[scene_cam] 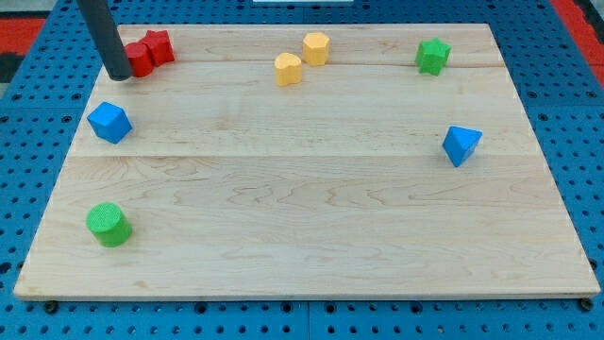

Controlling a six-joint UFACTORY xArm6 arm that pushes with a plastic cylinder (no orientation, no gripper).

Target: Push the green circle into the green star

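Note:
The green circle (109,224) is a short green cylinder at the view's lower left of the wooden board. The green star (433,55) sits at the view's upper right. My tip (120,75) is at the view's upper left, at the left side of two red blocks (149,52), and looks to be touching the nearer one. The tip is far above the green circle and far left of the green star.
A blue cube (109,122) lies just below the tip. Two yellow blocks (302,58) sit at the top middle. A blue triangular block (461,144) lies at the right. The wooden board (302,246) rests on a blue pegboard.

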